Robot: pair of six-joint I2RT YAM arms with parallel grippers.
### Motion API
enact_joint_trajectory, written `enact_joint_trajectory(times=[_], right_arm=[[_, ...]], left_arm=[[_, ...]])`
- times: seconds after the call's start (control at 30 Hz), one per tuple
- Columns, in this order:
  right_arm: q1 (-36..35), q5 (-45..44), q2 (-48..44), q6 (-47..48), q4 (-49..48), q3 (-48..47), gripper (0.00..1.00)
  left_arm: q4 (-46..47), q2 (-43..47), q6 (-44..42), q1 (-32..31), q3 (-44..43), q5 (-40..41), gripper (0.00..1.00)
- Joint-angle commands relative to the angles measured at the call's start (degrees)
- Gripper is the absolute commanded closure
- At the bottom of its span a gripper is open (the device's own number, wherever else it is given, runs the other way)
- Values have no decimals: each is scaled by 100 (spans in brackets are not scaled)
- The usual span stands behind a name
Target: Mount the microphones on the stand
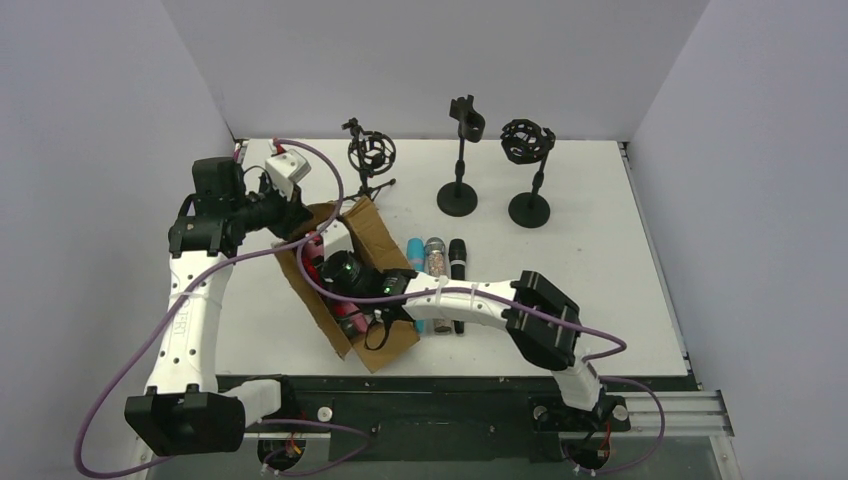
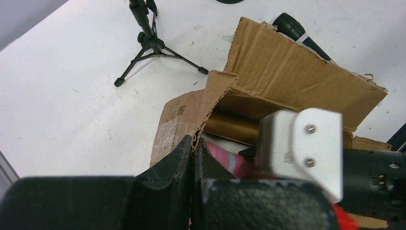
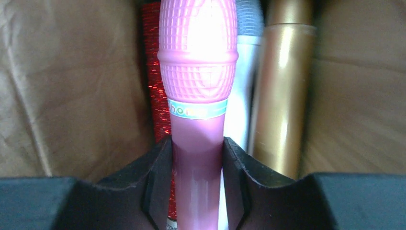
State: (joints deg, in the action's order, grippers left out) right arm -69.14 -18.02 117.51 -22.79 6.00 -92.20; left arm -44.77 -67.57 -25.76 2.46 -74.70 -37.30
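Right wrist view settles it: the pink microphone [image 3: 197,72] lies inside the cardboard box [image 3: 57,96]. Its long axis runs straight away from the right gripper [image 3: 197,143], with the mesh head at the far end and the handle between the jaws.

— Gripped, or only straddled?

Gripped, I judge. Both jaws sit flush against the handle below the pale band, with no gap on either side.

— Neighbours?

A red microphone [image 3: 153,72] touches it on the left. A white microphone [image 3: 242,96] and a gold microphone [image 3: 280,96] lie on the right, all parallel. The lift should go up out of the box, not sideways.

— And the other arm?

The left gripper [image 2: 194,153] is clamped on the box's torn flap at its far-left end, steadying it.

— Where to?

Seen from the top camera, the tripod stand [image 1: 372,155] stands just beyond the box's far end. The clip stand [image 1: 461,160] and the cage stand [image 1: 527,170] are further right. The right arm has the mic, so the carry is its job: well to the right, onto the table past the black microphone.
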Motion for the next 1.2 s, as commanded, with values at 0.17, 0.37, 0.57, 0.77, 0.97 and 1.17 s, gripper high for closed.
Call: enact_joint_trajectory(times=[0.17,0.37,0.57,0.77,0.97,1.17], right_arm=[[-3,-377,-2489,-226,-438,1572,100],[92,-681,-3905,-596,-458,2874,100],[862,-1059,-5111,-1045,5,4103,100],[2198,-596,-5519,-1277,268,4913,100],[2942,-109,-4972,-1162,67,5276,100],[3216,152,-4074,-1051,-353,5384,100]], left_arm=[[605,186,-92,-13,-46,-85,100],[852,238,-217,-34,135,14,100],[736,242,-670,-26,120,87,100],[71,-16,-1068,12,-276,-147,100],[-284,-318,-1332,138,-695,-433,100],[-853,-600,-2026,225,-1072,-836,100]])
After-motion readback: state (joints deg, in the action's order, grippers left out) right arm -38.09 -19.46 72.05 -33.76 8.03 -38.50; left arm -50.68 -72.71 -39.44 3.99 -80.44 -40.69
